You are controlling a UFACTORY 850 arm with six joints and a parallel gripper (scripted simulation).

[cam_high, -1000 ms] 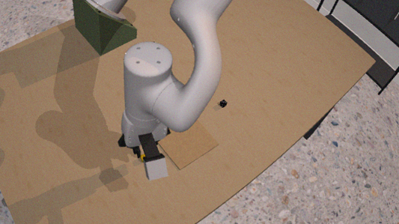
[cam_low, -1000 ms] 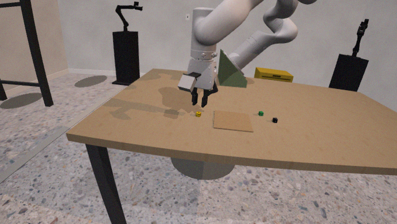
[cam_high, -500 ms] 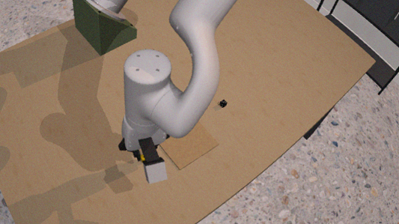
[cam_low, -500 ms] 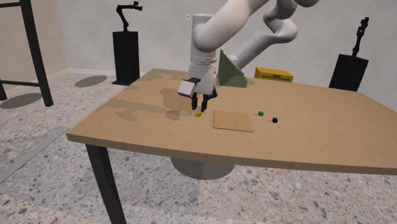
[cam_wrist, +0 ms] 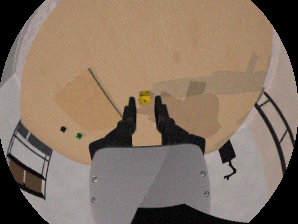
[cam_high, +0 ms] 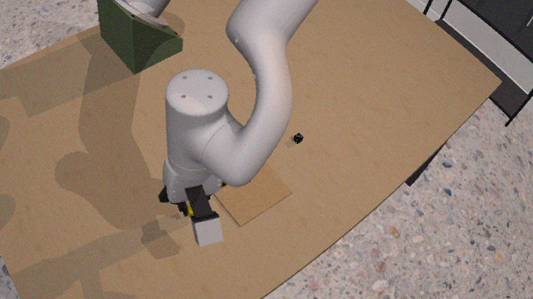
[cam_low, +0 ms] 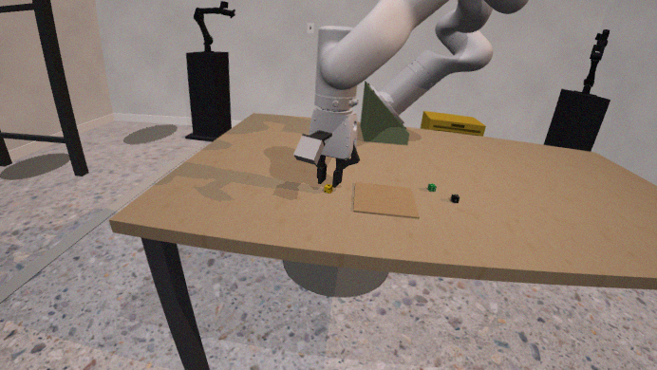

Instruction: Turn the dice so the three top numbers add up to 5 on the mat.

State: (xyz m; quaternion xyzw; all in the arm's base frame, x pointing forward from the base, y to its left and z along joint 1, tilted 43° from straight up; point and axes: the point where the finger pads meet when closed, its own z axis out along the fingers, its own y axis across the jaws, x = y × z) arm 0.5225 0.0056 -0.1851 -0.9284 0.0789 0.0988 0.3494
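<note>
Pips on yellow die (cam_high: 190, 212) (cam_low: 328, 189) (cam_wrist: 144, 97) seemingly too blurred for counting.

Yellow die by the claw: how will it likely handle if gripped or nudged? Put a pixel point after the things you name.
The yellow die (cam_high: 191, 211) (cam_low: 328, 189) (cam_wrist: 145, 98) looks like a small solid cube, so likely rigid under the claw (cam_low: 329, 182) (cam_wrist: 145, 103). Its flat faces suggest it would sooner slide than roll. Being small, it's probably light, so an off-centre touch might turn it.
</note>
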